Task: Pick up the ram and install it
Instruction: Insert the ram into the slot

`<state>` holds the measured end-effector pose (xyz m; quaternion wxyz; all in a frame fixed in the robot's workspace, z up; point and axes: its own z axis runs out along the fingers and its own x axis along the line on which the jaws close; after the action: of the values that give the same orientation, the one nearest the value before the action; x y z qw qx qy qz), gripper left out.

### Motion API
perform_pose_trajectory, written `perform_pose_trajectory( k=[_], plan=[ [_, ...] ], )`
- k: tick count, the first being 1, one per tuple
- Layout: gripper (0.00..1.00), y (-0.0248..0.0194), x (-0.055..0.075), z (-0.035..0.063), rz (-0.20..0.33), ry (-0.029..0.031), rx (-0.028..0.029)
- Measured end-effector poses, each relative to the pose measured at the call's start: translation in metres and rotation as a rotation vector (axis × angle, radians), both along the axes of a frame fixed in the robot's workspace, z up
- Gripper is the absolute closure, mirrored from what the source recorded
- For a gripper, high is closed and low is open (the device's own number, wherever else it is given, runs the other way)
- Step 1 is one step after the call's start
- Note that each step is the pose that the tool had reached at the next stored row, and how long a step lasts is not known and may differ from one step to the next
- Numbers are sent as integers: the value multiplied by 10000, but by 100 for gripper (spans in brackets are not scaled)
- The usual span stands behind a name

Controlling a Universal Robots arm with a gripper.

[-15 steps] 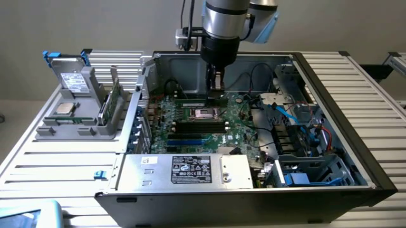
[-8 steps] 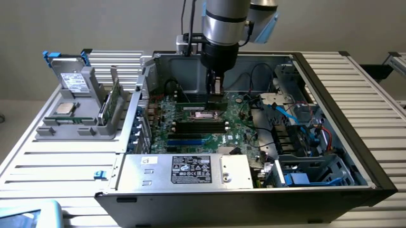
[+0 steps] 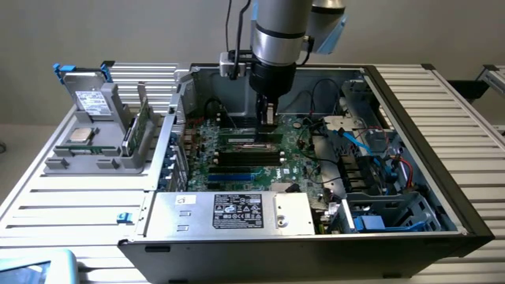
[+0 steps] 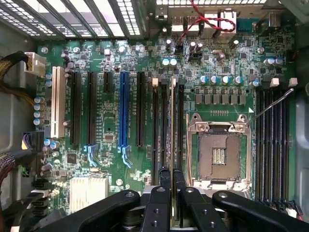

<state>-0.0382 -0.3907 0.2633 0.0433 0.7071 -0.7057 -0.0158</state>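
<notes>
The ram (image 4: 172, 121) shows edge-on in the wrist view as a thin pale strip running along the black memory slots (image 4: 161, 130) next to the empty processor socket (image 4: 219, 145). My gripper (image 4: 172, 181) is shut on it, a black finger (image 4: 164, 179) on each side. In the exterior view the gripper (image 3: 270, 121) reaches down into the open computer case, just above the motherboard (image 3: 236, 168), with the ram (image 3: 251, 135) low at its tips. Whether the stick sits in a slot I cannot tell.
A grey rack (image 3: 94, 160) at the exterior view's left holds a silver processor (image 3: 81, 135), a drive with blue clips (image 3: 91, 100) and an upright green board (image 3: 141, 127). Cables (image 3: 355, 139), drive cages (image 3: 394, 201) and the power supply (image 3: 233, 212) crowd the case.
</notes>
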Motion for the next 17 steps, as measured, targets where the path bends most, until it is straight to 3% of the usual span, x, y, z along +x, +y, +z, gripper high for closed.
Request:
perform_pose_trajectory(
  k=[6, 11, 17],
  plan=[
    [86, -98, -1, -69, -10, -1, 2],
    [86, -105, 0, -147, -20, -1, -44],
    [86, -96, -1, -192, -21, -2, -309]
  ],
)
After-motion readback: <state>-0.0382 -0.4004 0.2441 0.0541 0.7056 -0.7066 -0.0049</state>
